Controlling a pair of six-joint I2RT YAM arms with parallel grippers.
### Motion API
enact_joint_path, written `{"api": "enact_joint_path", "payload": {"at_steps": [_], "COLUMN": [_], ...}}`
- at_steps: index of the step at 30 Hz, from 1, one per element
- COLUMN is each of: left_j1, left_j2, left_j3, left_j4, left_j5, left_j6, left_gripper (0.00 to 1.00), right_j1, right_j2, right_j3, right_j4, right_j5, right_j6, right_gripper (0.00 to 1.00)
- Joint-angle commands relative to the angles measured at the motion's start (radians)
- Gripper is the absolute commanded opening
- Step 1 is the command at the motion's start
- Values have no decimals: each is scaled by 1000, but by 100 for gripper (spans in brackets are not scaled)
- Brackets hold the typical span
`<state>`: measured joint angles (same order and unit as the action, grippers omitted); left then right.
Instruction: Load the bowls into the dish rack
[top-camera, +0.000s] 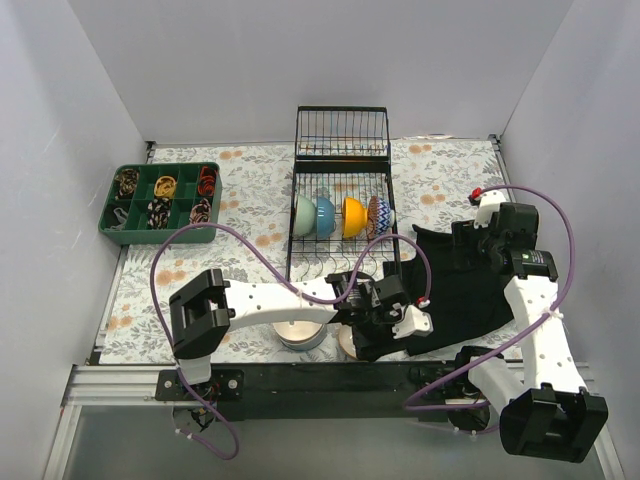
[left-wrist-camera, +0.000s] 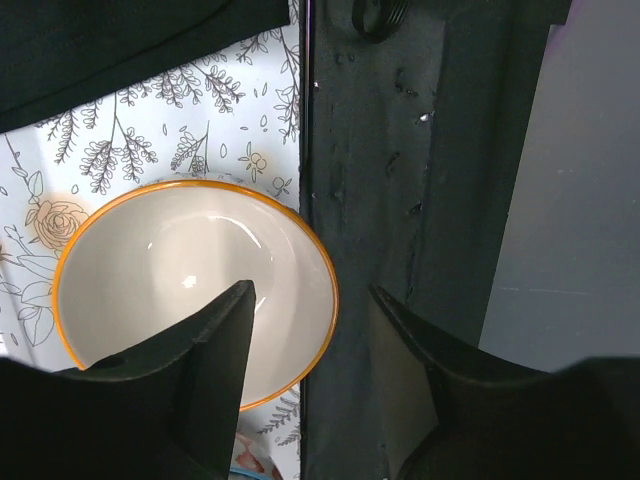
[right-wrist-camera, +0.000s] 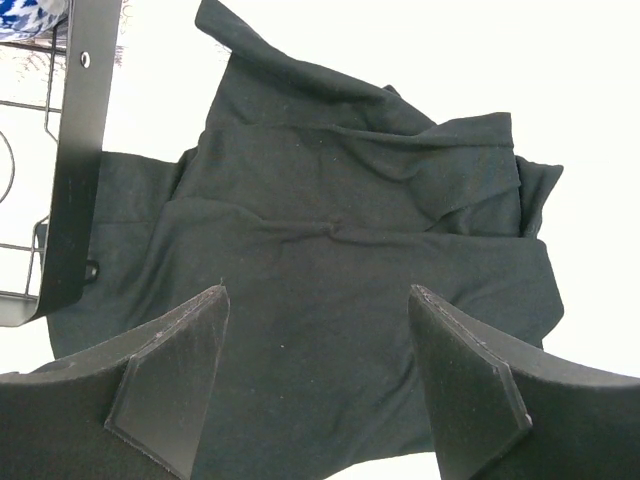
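White walls (top-camera: 300, 60) close in a table (top-camera: 250, 190) with a flowered top. Toward the back middle stands the dish rack (top-camera: 342, 150), and four bowls stand on edge in a row across it: a pale green bowl (top-camera: 304, 216), a blue bowl (top-camera: 326, 216), an orange bowl (top-camera: 353, 216) and a patterned bowl (top-camera: 378, 216), each just beside the next. A green tray (top-camera: 113, 222) sits well off to the left with small things in its compartments. A black cloth (top-camera: 460, 280) lies crumpled to the right, up against the rack's frame.

My left gripper (left-wrist-camera: 312, 340) hangs by the near end of the rack, pointing down at a cream bowl (left-wrist-camera: 170, 270) with an orange rim that sits upright on the table. These jaws are partly open and grip nothing. One finger (left-wrist-camera: 215, 370) is over the bowl's hollow, the other is over a dark strip (left-wrist-camera: 400, 180) beside it, and the bowl's right rim lies between them. Whether either finger touches the bowl I cannot tell. From above, a white bowl (top-camera: 300, 335) sits under my left arm (top-camera: 270, 298) near the table's front edge.

My right gripper (right-wrist-camera: 315, 370) hovers above the black cloth, jaws spread wide with nothing between them. The rack's frame runs down the left of that view, with the patterned bowl just showing in the top corner
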<state>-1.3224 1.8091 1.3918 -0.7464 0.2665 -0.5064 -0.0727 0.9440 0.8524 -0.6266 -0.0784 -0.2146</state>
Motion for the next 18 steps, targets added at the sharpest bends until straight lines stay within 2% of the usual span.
{"api": "enact_joint_path", "payload": {"at_steps": [1,14,18], "left_j1": [-8,-21,-21], "left_j2": [-2,102,127], "left_j3": [9,64,78], "left_j4": [41,62,62], "left_j5": [14,-16,-18], "left_j6": [-55,-96,-148], "left_gripper": [48,43,31], "right_j1": [-9,-15,-15], "right_j2": [-33,-60,-71], "right_j3": [-7,-32,-35], "right_j4": [16,16,11], "right_j5": [-9,-21,-9], "right_j6": [11,14,12], "right_gripper": [80,80,80]}}
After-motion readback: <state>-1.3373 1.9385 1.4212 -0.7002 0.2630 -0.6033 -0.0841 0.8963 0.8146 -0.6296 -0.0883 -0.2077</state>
